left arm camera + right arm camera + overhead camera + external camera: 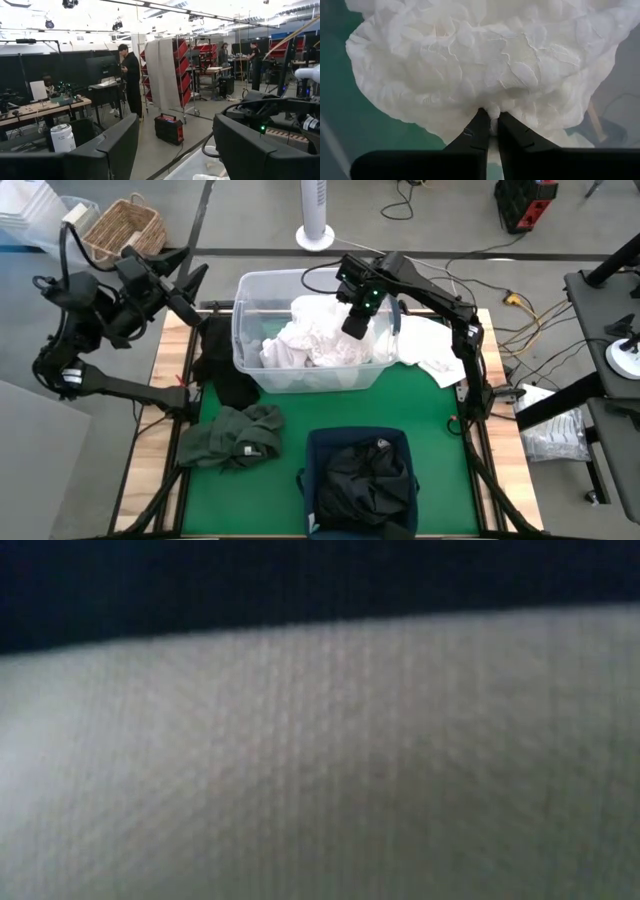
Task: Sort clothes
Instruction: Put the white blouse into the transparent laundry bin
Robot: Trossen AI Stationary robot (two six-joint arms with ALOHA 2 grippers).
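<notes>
Nearest the front edge of the green-covered table (440, 430), a navy blue square fabric bin (360, 480) held a crumpled black garment (362, 473). Just to its left a dark green garment (235, 435) lay bunched on the mat, and beyond that a black garment (220, 360) sprawled at the table's left side, beside a clear plastic tub (245, 310). The tub stood farther back at the middle and was heaped with rumpled white garments (310, 345). Over the tub's right part the right gripper (491, 125) hung with its two dark fingers (475, 132) pinched together on a fold of a crinkled white garment (485, 60), which billowed out from the fingertips. Another white garment (435, 350) lay spread on the table right of the tub, partly under that arm. The left gripper (175, 145) was raised off the table's far left corner, its fingers wide apart and empty, pointing out into the room. Beyond the table's far left corner a woven wicker basket (125, 225) sat on the floor. The low view was filled with pale woven cloth.
</notes>
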